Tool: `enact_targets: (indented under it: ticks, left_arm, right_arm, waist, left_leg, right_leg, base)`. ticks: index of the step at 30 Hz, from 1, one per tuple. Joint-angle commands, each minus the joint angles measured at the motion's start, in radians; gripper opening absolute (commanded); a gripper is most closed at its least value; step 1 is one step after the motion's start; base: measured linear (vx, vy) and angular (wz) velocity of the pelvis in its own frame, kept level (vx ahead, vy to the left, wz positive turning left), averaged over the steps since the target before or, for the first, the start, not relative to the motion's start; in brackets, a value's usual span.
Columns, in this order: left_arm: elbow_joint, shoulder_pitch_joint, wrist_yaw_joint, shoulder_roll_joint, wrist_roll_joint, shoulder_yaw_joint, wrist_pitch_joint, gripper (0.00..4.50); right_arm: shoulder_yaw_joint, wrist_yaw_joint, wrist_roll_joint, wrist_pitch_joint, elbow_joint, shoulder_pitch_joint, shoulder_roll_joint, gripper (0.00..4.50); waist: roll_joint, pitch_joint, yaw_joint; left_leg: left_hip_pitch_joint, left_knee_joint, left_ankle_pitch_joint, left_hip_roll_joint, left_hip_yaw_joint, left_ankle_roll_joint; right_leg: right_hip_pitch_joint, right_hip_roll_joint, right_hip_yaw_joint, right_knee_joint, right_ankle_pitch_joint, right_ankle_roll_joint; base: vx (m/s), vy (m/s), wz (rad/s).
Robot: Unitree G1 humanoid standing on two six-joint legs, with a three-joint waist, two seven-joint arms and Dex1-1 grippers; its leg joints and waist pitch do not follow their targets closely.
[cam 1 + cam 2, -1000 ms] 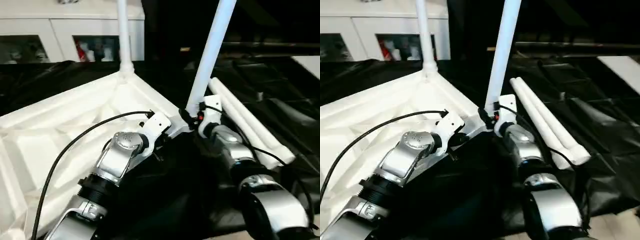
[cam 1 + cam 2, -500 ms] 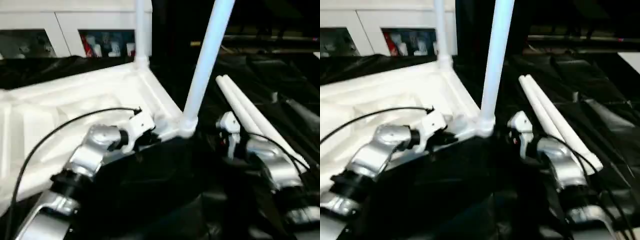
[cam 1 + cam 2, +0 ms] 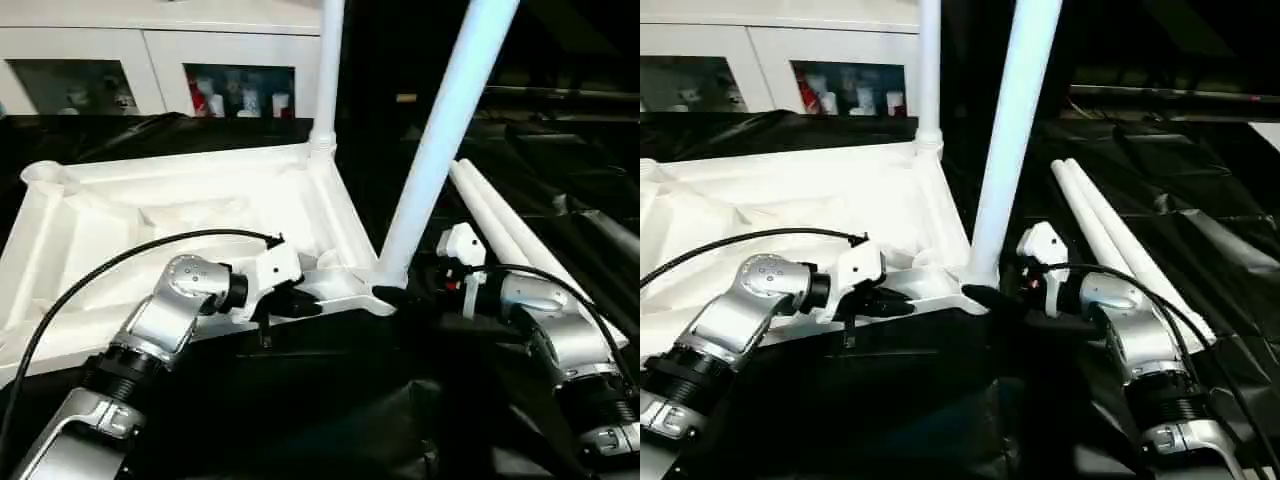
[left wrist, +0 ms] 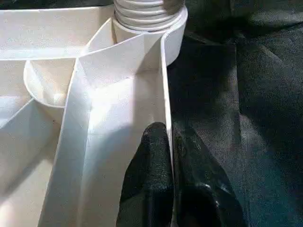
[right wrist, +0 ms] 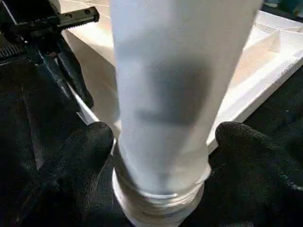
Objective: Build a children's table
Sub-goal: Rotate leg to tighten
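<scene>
Head view: tabletop (image 3: 180,215) inverted on black work table (image 3: 560,140); two legs (image 3: 440,150) upright at right corners, two spare legs (image 3: 1110,240) lying right. L wrist: left gripper (image 4: 171,142) pinched shut on near rim. R wrist: right gripper (image 5: 163,142) wide open, straddling near leg base.

White ribbed tabletop (image 3: 180,215) upside down, centre-left of frame. Two white legs standing in corner sockets: near leg (image 3: 440,150) centre, tilted; far leg (image 3: 326,70) upper centre. Two loose legs (image 3: 500,225) flat at right.
</scene>
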Motion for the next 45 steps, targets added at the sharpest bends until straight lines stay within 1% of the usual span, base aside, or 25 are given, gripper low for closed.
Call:
enact_targets:
  ticks: [1, 5, 7, 8, 13, 14, 16, 17, 23, 24, 28, 29, 31, 32, 33, 35, 36, 37, 39, 40, 41, 42, 43, 44, 45]
  left_arm:
    - [-0.001, -0.014, -0.021, -0.013, -0.036, 0.010, -0.032, 0.00]
    - [0.012, -0.022, -0.020, -0.015, -0.036, 0.011, -0.036, 0.00]
    - [0.027, -0.032, -0.014, -0.016, -0.034, 0.011, -0.044, 0.00]
    - [0.027, -0.032, -0.014, -0.016, -0.034, 0.011, -0.044, 0.00]
    - [0.039, -0.036, -0.015, -0.014, -0.032, 0.012, -0.051, 0.00]
    - [0.043, -0.037, -0.014, -0.015, -0.031, 0.012, -0.053, 0.00]
    - [0.046, -0.037, -0.014, -0.014, -0.031, 0.013, -0.054, 0.00]
    - [0.048, -0.038, -0.015, -0.014, -0.030, 0.013, -0.055, 0.00]
    - [0.065, -0.040, -0.018, -0.014, -0.030, 0.012, -0.066, 0.00]
    - [0.072, -0.040, -0.019, -0.015, -0.029, 0.012, -0.069, 0.00]
    - [0.084, -0.041, -0.012, -0.021, -0.027, 0.011, -0.073, 0.00]
    - [0.104, -0.044, 0.037, -0.039, -0.017, 0.020, -0.059, 0.00]
    - [0.115, -0.047, 0.066, -0.048, -0.009, 0.024, -0.052, 0.00]
    - [0.153, -0.061, 0.140, -0.068, 0.013, 0.033, -0.040, 0.00]
    - [0.153, -0.061, 0.140, -0.068, 0.013, 0.033, -0.040, 0.00]
    - [0.221, -0.094, 0.295, -0.133, 0.037, 0.060, -0.006, 0.00]
    - [0.237, -0.104, 0.343, -0.158, 0.041, 0.068, 0.012, 0.00]
    - [0.244, -0.114, 0.393, -0.195, 0.039, 0.077, 0.041, 0.00]
    - [0.244, -0.114, 0.393, -0.195, 0.039, 0.077, 0.041, 0.00]
    - [0.247, -0.120, 0.421, -0.219, 0.038, 0.081, 0.059, 0.00]
    - [0.255, -0.141, 0.507, -0.305, 0.043, 0.078, 0.096, 0.00]
    - [0.257, -0.146, 0.525, -0.332, 0.046, 0.072, 0.101, 0.00]
    - [0.258, -0.147, 0.529, -0.336, 0.047, 0.071, 0.102, 0.00]
    - [0.258, -0.148, 0.532, -0.345, 0.048, 0.068, 0.101, 0.00]
    - [0.255, -0.148, 0.530, -0.365, 0.056, 0.052, 0.092, 0.00]
  right_arm:
    - [0.008, 0.007, -0.022, -0.017, 0.022, -0.013, -0.001, 4.01]
    - [0.017, -0.003, -0.035, -0.030, 0.061, -0.031, 0.012, 4.01]
    - [0.023, -0.019, -0.049, -0.046, 0.099, -0.054, 0.027, 3.84]
    - [0.023, -0.019, -0.049, -0.046, 0.099, -0.054, 0.027, 3.62]
    - [0.023, -0.033, -0.055, -0.063, 0.143, -0.079, 0.052, 3.33]
    - [0.022, -0.031, -0.057, -0.067, 0.151, -0.082, 0.056, 3.12]
    - [0.021, -0.030, -0.059, -0.070, 0.156, -0.083, 0.058, 3.05]
    - [0.021, -0.030, -0.060, -0.072, 0.160, -0.084, 0.060, 2.89]
    - [0.028, -0.025, -0.072, -0.091, 0.184, -0.085, 0.056, 2.76]
    - [0.029, -0.026, -0.075, -0.096, 0.191, -0.086, 0.056, 2.75]
    - [0.028, -0.031, -0.079, -0.102, 0.199, -0.080, 0.059, 2.74]
    - [0.010, -0.084, -0.078, -0.110, 0.221, -0.069, 0.076, 2.74]
    - [-0.001, -0.112, -0.077, -0.114, 0.232, -0.066, 0.085, 2.74]
    - [-0.022, -0.188, -0.080, -0.104, 0.268, -0.067, 0.106, 2.74]
    - [-0.022, -0.188, -0.080, -0.104, 0.268, -0.067, 0.106, 2.74]
    - [-0.059, -0.389, -0.097, -0.077, 0.350, -0.076, 0.163, 2.74]
    - [-0.071, -0.459, -0.103, -0.070, 0.376, -0.080, 0.185, 2.74]
    - [-0.084, -0.555, -0.111, -0.057, 0.403, -0.089, 0.216, 2.74]
    - [-0.084, -0.555, -0.111, -0.057, 0.403, -0.089, 0.216, 2.74]
    - [-0.092, -0.613, -0.116, -0.049, 0.419, -0.095, 0.236, 2.74]
    - [-0.107, -0.776, -0.123, -0.006, 0.467, -0.132, 0.301, 2.74]
    - [-0.105, -0.811, -0.131, 0.001, 0.480, -0.145, 0.319, 2.74]
    - [-0.105, -0.818, -0.132, 0.002, 0.482, -0.148, 0.322, 2.74]
    - [-0.103, -0.825, -0.135, 0.002, 0.485, -0.153, 0.329, 2.74]
    - [-0.095, -0.830, -0.142, -0.005, 0.488, -0.164, 0.345, 3.30]
  waist:
    - [-0.016, -0.075, 0.000]
    - [-0.016, -0.074, 0.000]
    - [-0.014, -0.074, -0.001]
    - [-0.015, -0.074, -0.001]
    - [-0.014, -0.077, -0.001]
    - [-0.014, -0.077, -0.001]
    - [-0.012, -0.078, 0.000]
    - [-0.012, -0.078, 0.000]
    - [-0.009, -0.078, -0.001]
    - [-0.005, -0.078, 0.000]
    - [-0.006, -0.080, -0.001]
    - [-0.003, -0.080, -0.002]
    - [-0.004, -0.078, -0.003]
    - [-0.005, -0.077, -0.003]
    - [-0.004, -0.073, -0.005]
    - [0.000, -0.070, -0.009]
    - [-0.001, -0.066, -0.013]
    - [0.000, -0.067, -0.014]
    - [-0.003, -0.066, -0.018]
    - [-0.003, -0.067, -0.017]
    - [0.000, -0.062, -0.026]
    - [0.002, -0.063, -0.027]
    - [-0.001, -0.066, -0.032]
    - [0.000, -0.067, -0.031]
    - [0.002, -0.068, -0.030]
  left_leg:
    - [0.009, -0.057, -0.110, 0.056, -0.022, 0.088]
    - [0.008, -0.055, -0.127, 0.054, -0.022, 0.081]
    - [0.009, -0.056, -0.139, 0.054, -0.024, 0.069]
    - [0.009, -0.056, -0.139, 0.054, -0.024, 0.067]
    - [0.007, -0.054, -0.125, 0.055, -0.025, 0.069]
    - [0.007, -0.053, -0.117, 0.055, -0.025, 0.073]
    - [0.008, -0.052, -0.110, 0.055, -0.024, 0.074]
    - [0.007, -0.052, -0.112, 0.054, -0.024, 0.076]
    - [0.009, -0.051, -0.129, 0.054, -0.024, 0.066]
    - [0.009, -0.051, -0.127, 0.054, -0.024, 0.066]
    - [0.009, -0.049, -0.122, 0.054, -0.023, 0.071]
    - [0.009, -0.049, -0.125, 0.054, -0.023, 0.069]
    - [0.009, -0.050, -0.136, 0.053, -0.024, 0.063]
    - [0.012, -0.052, -0.152, 0.052, -0.024, 0.056]
    - [0.017, -0.054, -0.170, 0.053, -0.024, 0.047]
    - [0.023, -0.057, -0.201, 0.055, -0.024, 0.024]
    - [0.027, -0.062, -0.240, 0.054, -0.029, 0.001]
    - [0.029, -0.064, -0.265, 0.053, -0.033, -0.010]
    - [0.031, -0.065, -0.287, 0.052, -0.033, -0.008]
    - [0.032, -0.065, -0.292, 0.051, -0.034, -0.003]
    - [0.034, -0.066, -0.306, 0.051, -0.033, 0.004]
    - [0.034, -0.066, -0.308, 0.049, -0.036, -0.005]
    - [0.037, -0.066, -0.315, 0.049, -0.038, -0.012]
    - [0.038, -0.065, -0.316, 0.048, -0.037, -0.007]
    - [0.036, -0.064, -0.314, 0.048, -0.035, 0.004]
  right_leg:
    - [0.061, -0.075, 0.062, -0.061, -0.157, -0.209]
    - [0.060, -0.075, 0.062, -0.065, -0.203, -0.200]
    - [0.060, -0.075, 0.060, -0.068, -0.234, -0.189]
    - [0.060, -0.075, 0.061, -0.067, -0.234, -0.188]
    - [0.062, -0.075, 0.061, -0.060, -0.197, -0.199]
    - [0.061, -0.075, 0.061, -0.057, -0.182, -0.204]
    - [0.061, -0.074, 0.061, -0.055, -0.166, -0.209]
    - [0.062, -0.073, 0.061, -0.055, -0.161, -0.212]
    - [0.063, -0.074, 0.061, -0.058, -0.181, -0.208]
    - [0.063, -0.074, 0.061, -0.057, -0.175, -0.209]
    - [0.063, -0.072, 0.061, -0.054, -0.153, -0.218]
    - [0.063, -0.072, 0.061, -0.055, -0.156, -0.219]
    - [0.063, -0.073, 0.060, -0.059, -0.176, -0.216]
    - [0.062, -0.073, 0.060, -0.064, -0.211, -0.206]
    - [0.057, -0.073, 0.060, -0.072, -0.256, -0.198]
    - [0.052, -0.073, 0.061, -0.078, -0.312, -0.187]
    - [0.054, -0.075, 0.057, -0.086, -0.380, -0.172]
    - [0.057, -0.078, 0.054, -0.091, -0.429, -0.153]
    - [0.055, -0.079, 0.055, -0.098, -0.455, -0.137]
    - [0.056, -0.081, 0.055, -0.100, -0.464, -0.132]
    - [0.048, -0.082, 0.057, -0.108, -0.498, -0.129]
    - [0.049, -0.079, 0.053, -0.106, -0.505, -0.127]
    - [0.050, -0.078, 0.050, -0.107, -0.519, -0.117]
    - [0.051, -0.079, 0.050, -0.109, -0.519, -0.111]
    - [0.050, -0.081, 0.051, -0.112, -0.507, -0.109]
  base:
    - [0.000, 0.000, 0.00]
    - [0.000, 0.000, 0.00]
    - [0.000, 0.000, 0.00]
    - [0.000, 0.000, 0.00]
    - [0.000, 0.000, 0.00]
    - [0.000, 0.000, 0.00]
    - [0.000, 0.000, 0.00]
    - [0.000, 0.000, 0.00]
    - [0.000, 0.000, 0.00]
    - [0.000, 0.000, 0.00]
    - [0.000, 0.000, 0.00]
    - [0.000, 0.000, 0.00]
    - [0.000, 0.000, 0.00]
    - [0.000, 0.000, 0.00]
    - [0.000, 0.000, 0.00]
    - [0.000, 0.000, 0.00]
    - [0.000, 0.000, 0.00]
    - [0.000, 0.000, 0.00]
    - [0.000, 0.000, 0.00]
    - [0.000, 0.000, 0.00]
    - [0.000, 0.000, 0.00]
    - [0.000, 0.000, 0.00]
    - [0.000, 0.000, 0.00]
    - [0.000, 0.000, 0.00]
    - [0.000, 0.000, 0.00]
